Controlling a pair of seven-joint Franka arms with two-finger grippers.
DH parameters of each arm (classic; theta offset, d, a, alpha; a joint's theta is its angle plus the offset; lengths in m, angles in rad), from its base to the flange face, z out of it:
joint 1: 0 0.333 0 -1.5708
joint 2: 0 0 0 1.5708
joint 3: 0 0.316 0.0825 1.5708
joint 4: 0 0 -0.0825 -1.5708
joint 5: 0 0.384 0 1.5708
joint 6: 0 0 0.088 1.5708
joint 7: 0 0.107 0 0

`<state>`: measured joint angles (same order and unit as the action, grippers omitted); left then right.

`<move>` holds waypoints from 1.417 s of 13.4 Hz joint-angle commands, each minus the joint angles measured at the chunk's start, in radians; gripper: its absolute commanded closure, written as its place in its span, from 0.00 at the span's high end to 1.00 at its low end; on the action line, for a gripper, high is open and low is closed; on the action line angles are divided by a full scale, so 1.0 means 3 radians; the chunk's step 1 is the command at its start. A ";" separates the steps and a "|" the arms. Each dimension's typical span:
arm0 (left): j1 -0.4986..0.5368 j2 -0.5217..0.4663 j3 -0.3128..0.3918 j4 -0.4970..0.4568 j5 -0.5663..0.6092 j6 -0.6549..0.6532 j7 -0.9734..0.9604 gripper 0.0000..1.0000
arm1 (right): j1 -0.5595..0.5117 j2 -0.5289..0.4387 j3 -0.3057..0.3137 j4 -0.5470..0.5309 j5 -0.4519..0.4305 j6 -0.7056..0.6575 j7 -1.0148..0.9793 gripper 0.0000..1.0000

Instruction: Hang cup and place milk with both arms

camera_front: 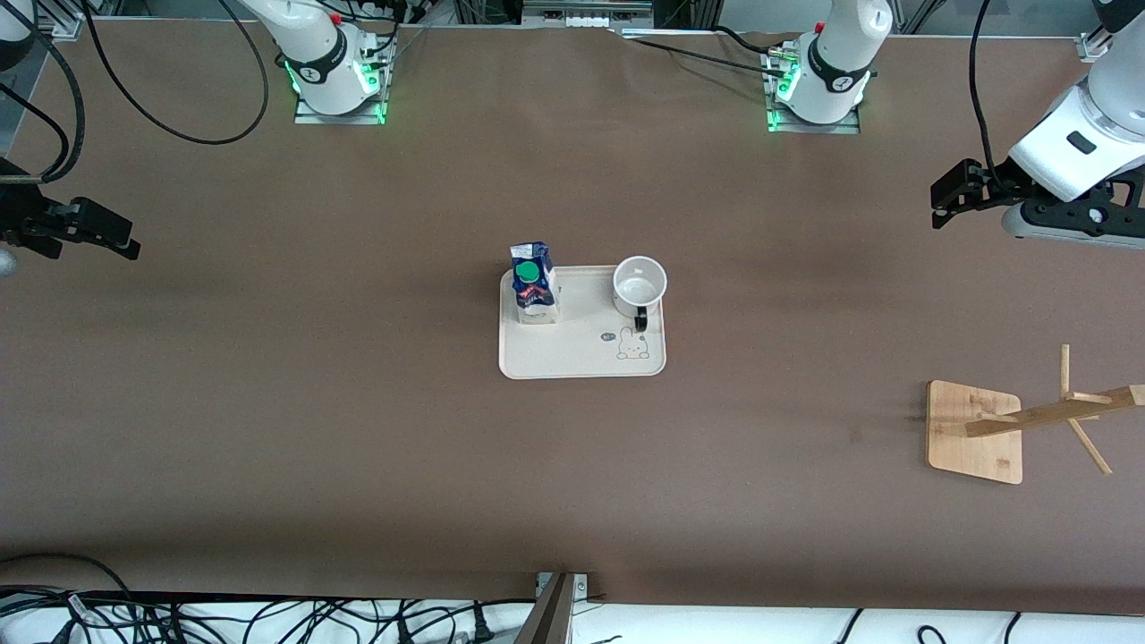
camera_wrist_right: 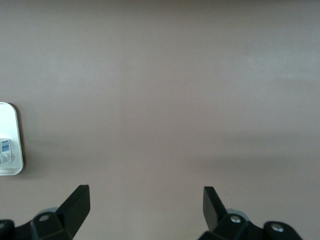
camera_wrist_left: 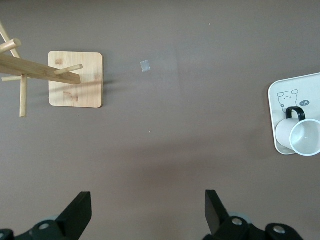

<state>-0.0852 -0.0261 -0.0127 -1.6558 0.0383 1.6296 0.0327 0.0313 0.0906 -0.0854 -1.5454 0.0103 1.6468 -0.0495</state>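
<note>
Brown matting covered the whole table (camera_front: 358, 429), with both arm bases along the upper edge of the front view. At the centre of that frame sat a cream tray (camera_front: 572, 358) printed with a rabbit. The milk (camera_front: 534, 288) stood upright on the tray's corner toward the right arm's end, green cap showing. The cup (camera_front: 640, 284) stood mouth-up on the other upper corner, its black handle turned toward the front camera. Low at the frame's right edge, toward the left arm's end, lay the wooden mug tree (camera_front: 979, 431), its post and pegs reaching out over its square base.

The left gripper (camera_front: 950, 199) hung at the upper right of the front view, over bare matting, jaws spread wide and empty. The right gripper (camera_front: 106, 234) hung at the frame's left edge, likewise wide open and holding nothing. Neither was near the tray.

Nothing appeared started. To do the approach well, I judged each arm should descend on its nearer item: the left should pinch the cup wall so the handle stays free for a peg, and the right should close across the carton's flat sides below the gable, keeping the two paths apart over the small tray.
</note>
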 commanded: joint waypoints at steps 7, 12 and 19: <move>0.0003 -0.0005 -0.0004 0.0038 -0.0046 -0.0017 0.0049 1.00 | 0.0089 0.0102 0.0019 0.0074 0.0027 -0.0084 -0.0034 1.00; 0.0003 -0.0005 -0.0004 0.0033 -0.0046 -0.0017 0.0055 1.00 | 0.0360 0.0362 0.0029 0.0064 0.0068 -0.0070 -0.0227 1.00; 0.0003 -0.0005 -0.0004 0.0038 -0.0051 -0.0017 0.0055 1.00 | 0.0907 0.0863 0.0248 0.0074 0.0276 0.0308 -0.0388 1.00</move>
<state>-0.0856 -0.0261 -0.0131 -1.6548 0.0383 1.6296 0.0327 0.2717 0.3236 -0.0371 -1.5454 0.0448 1.7049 -0.1668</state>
